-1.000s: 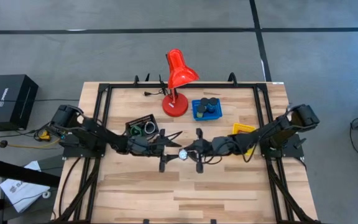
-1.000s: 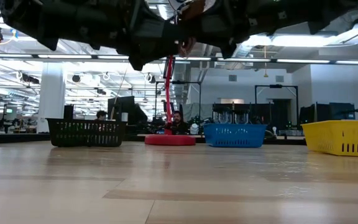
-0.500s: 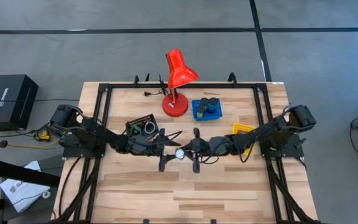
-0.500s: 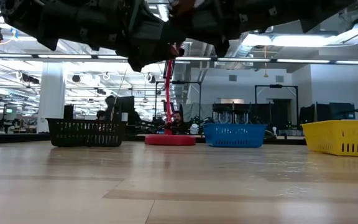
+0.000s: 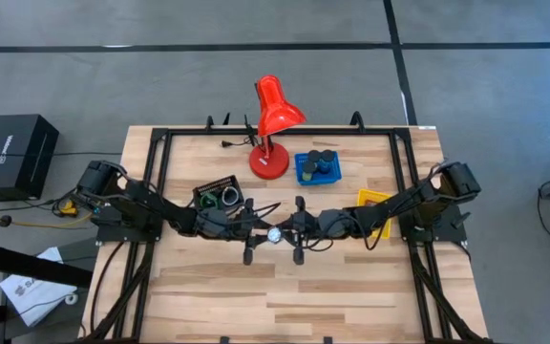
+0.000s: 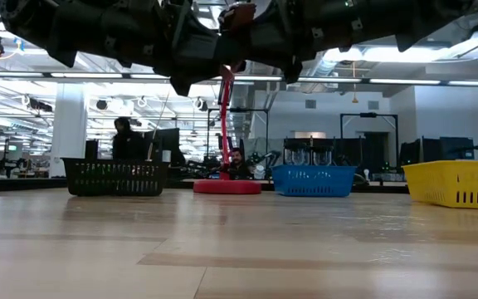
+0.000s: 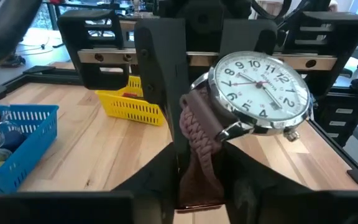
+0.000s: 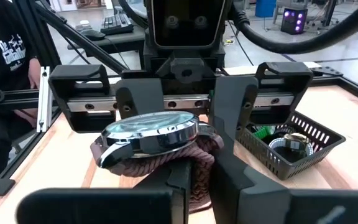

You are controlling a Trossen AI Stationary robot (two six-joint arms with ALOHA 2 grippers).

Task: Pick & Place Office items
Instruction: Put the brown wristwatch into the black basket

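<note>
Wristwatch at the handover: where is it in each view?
High view: the wristwatch is at table centre, between the left gripper and the right gripper.
Low view: top centre, only its maroon strap shows among the dark arms.
Left wrist view: centre right, dial facing the camera.
Right wrist view: centre, seen edge-on.
Shared landmark: the black tray, also in the low and right wrist views.
</note>
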